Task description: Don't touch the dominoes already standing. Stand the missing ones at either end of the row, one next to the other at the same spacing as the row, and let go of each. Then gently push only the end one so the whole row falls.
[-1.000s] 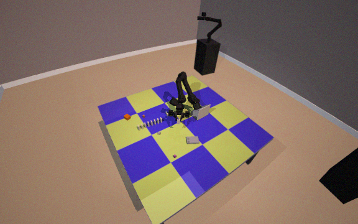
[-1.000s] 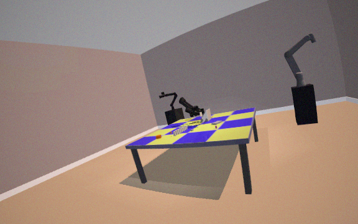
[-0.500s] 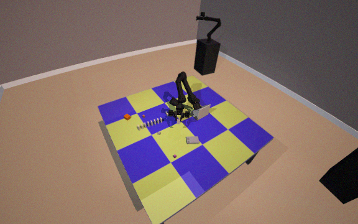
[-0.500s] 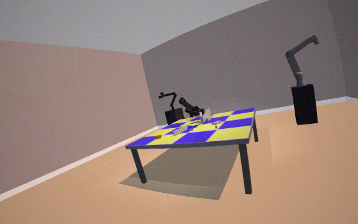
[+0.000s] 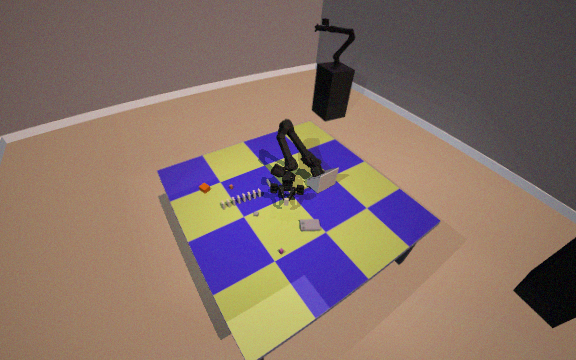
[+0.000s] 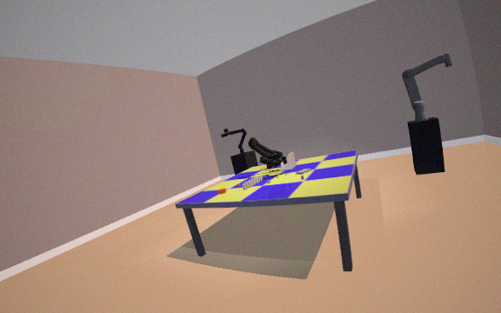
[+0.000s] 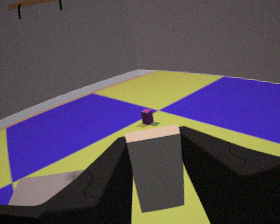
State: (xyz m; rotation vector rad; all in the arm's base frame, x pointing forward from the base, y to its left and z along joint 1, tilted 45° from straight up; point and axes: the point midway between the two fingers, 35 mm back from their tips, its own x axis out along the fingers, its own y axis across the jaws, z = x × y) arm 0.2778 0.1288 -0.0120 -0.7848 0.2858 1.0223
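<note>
Arm bent, elbow high; pincer [image 5: 286, 197] [image 7: 152, 140] gripping pale domino [image 5: 286, 201] [image 7: 156, 172] nr row's end [image 5: 259, 192].

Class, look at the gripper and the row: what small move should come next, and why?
Probably carry the domino sideways toward the near end of the row, keeping it upright: the gripper is shut on it, and it is beyond that end, with a gap between.
</note>
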